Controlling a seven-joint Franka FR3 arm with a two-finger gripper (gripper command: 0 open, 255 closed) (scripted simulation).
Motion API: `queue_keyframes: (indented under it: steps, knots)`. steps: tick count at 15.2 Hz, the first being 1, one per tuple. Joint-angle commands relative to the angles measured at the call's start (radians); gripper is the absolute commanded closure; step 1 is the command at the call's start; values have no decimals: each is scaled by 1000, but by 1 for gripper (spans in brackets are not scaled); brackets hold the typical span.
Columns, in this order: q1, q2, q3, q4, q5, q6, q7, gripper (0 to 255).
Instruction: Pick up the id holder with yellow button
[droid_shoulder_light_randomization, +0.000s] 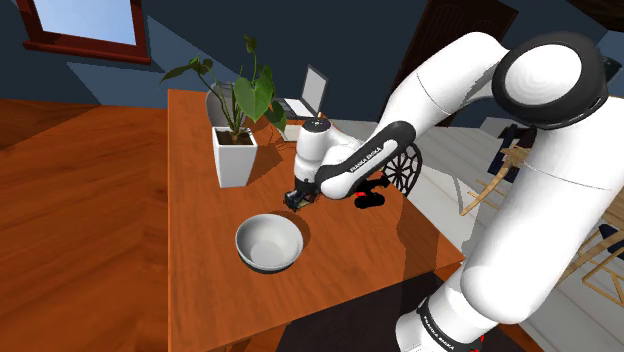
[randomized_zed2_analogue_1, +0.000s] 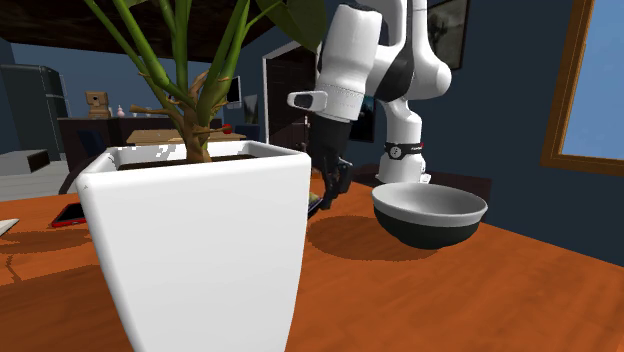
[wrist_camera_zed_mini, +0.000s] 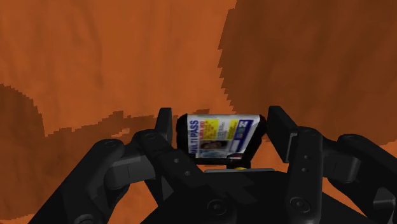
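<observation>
The id holder (wrist_camera_zed_mini: 219, 137) is a black case with a printed card showing a photo and blue and yellow patches; a bit of yellow shows at its lower edge. My gripper (wrist_camera_zed_mini: 222, 127) is open around it, one black finger just off each short side. In the shoulder view the gripper (droid_shoulder_light_randomization: 296, 198) points down over the wooden table (droid_shoulder_light_randomization: 200, 280), between the planter and the bowl, with the holder (droid_shoulder_light_randomization: 293, 201) at its tip. From the second exterior view the gripper (randomized_zed2_analogue_1: 335, 185) hangs close over the tabletop, just past the planter's edge.
A white planter (droid_shoulder_light_randomization: 236, 155) (randomized_zed2_analogue_1: 200, 250) with a leafy plant stands close beside the gripper. A grey bowl (droid_shoulder_light_randomization: 269, 242) (randomized_zed2_analogue_1: 428, 212) sits toward the table's front. A laptop (droid_shoulder_light_randomization: 310, 95) and a black wheel-like object (droid_shoulder_light_randomization: 400, 170) lie further back. A flat red-edged thing (randomized_zed2_analogue_1: 70, 213) lies behind the planter.
</observation>
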Motion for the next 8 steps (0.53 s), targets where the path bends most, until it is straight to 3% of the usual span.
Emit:
queue_keyframes:
  steps: [1, 8]
  knots:
    - [-5, -27, 10, -2, 28, -22, -25, 255]
    - [-13, -93, 29, -5, 93, -76, -84, 255]
